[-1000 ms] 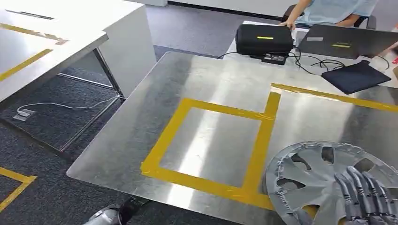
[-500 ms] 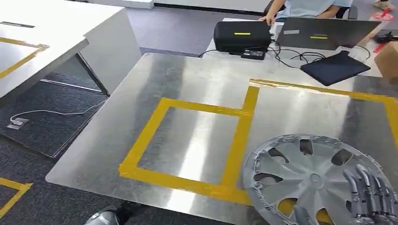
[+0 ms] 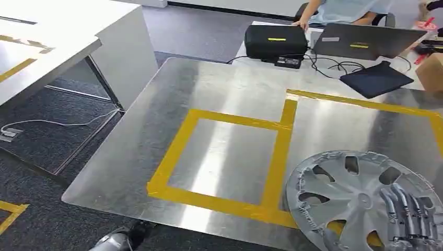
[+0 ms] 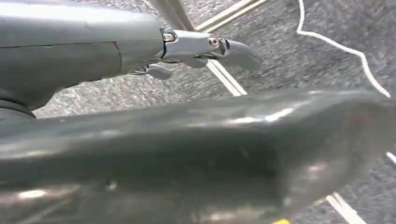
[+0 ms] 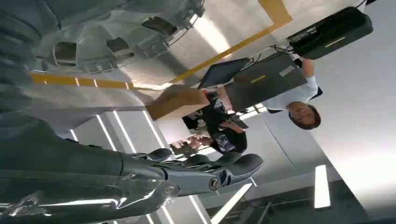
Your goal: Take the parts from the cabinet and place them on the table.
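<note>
While the right hand grips the hubcap by its near right rim, fingers lying over the face and thumb apparently under the edge, the part sits at the near right corner of the steel table, overlapping the yellow tape at the corner of the marked square. I can't tell whether it rests on the table or hangs just above it. To do this step well: lower it flat and release only once the whole rim is seated, because part of it appears to hang past the near edge. Push it further in if the marked area is the target; I can't tell which square is meant. The left hand hangs by the table edge over carpet with its fingers extended and nothing in them.

Versus half a second ago, the whole view shifts, so the camera moved. The hubcap sits slightly to the right in frame, with the same grip.
</note>
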Robot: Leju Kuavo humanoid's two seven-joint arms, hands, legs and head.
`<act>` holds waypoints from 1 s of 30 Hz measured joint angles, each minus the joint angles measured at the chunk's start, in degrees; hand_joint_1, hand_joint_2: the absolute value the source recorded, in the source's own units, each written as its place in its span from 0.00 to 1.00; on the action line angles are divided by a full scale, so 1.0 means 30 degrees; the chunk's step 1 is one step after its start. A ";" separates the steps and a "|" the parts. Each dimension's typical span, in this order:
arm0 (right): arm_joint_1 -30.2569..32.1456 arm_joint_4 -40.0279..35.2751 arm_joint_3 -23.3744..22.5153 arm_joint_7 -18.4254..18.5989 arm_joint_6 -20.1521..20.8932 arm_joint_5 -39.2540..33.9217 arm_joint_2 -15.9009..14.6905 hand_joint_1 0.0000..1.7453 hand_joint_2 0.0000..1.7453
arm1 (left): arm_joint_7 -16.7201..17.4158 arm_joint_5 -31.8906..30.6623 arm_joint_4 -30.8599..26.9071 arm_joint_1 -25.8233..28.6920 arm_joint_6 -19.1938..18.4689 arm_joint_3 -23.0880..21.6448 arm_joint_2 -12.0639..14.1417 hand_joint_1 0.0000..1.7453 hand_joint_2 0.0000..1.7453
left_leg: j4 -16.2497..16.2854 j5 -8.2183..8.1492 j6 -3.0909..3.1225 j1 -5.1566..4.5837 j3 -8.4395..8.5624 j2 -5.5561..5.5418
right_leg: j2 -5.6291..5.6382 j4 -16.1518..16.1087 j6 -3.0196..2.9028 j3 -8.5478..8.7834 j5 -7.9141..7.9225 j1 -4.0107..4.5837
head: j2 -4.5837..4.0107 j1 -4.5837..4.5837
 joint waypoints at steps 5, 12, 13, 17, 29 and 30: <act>-0.0903 0.0036 0.1571 0.2516 -0.0683 -0.0007 -0.0597 0.00 1.00 | 0.0000 0.0226 0.0000 0.0025 0.0007 0.0015 0.0007 0.00 0.00 | 0.0026 0.0223 0.0186 -0.0228 -0.0186 0.0150 | 0.0002 0.4160 -0.0045 -0.1467 -0.1712 0.0046 | 0.0000 0.0095; -0.1460 -0.0015 0.2965 0.3583 -0.1064 0.0022 -0.1231 0.00 1.00 | 0.0044 0.0422 0.0000 0.0165 0.0080 0.0124 0.0058 0.00 0.00 | 0.0063 0.0766 -0.0430 -0.0275 -0.0588 0.0108 | 0.0092 -0.0994 -0.0563 0.1303 0.0316 0.0301 | 0.0000 0.0058; -0.1517 -0.0015 0.3030 0.3590 -0.1064 0.0022 -0.1275 0.00 1.00 | 0.0044 0.0422 0.0000 0.0213 0.0080 0.0131 0.0066 0.00 0.00 | 0.0053 0.0861 -0.0565 -0.0268 -0.0627 0.0093 | 0.0070 -0.1088 -0.0722 0.1205 0.0478 0.0287 | 0.0000 0.0058; -0.1679 -0.0022 0.3364 0.4367 -0.1100 0.0022 -0.1398 0.00 0.00 | 0.0066 0.0524 0.0000 0.0279 0.0218 0.0168 0.0102 0.00 0.00 | 0.3493 -0.2161 -0.0793 -0.0219 -0.2003 0.0125 | -0.0048 -0.1217 -0.1125 0.0562 0.1120 0.0198 | 0.0000 -0.0116; -0.2382 -0.0015 0.4152 0.5827 -0.1253 0.0000 -0.2354 0.00 0.00 | -0.0117 0.0852 -0.0073 0.0142 0.0364 0.0306 0.0139 0.00 0.00 | -0.0479 -0.0614 0.0170 -0.0342 0.1278 0.0136 | -0.0020 -0.1485 -0.0172 -0.0780 0.2905 0.0079 | 0.0000 -0.0095; -0.2400 -0.0007 0.4159 0.5856 -0.1282 -0.0022 -0.2382 0.00 0.00 | -0.0117 0.0882 -0.0073 0.0121 0.0386 0.0328 0.0138 0.00 0.00 | -0.0477 -0.0399 0.0300 -0.0345 0.1088 0.0175 | -0.0063 -0.1085 -0.0122 -0.1053 0.1966 0.0066 | 0.0000 -0.0058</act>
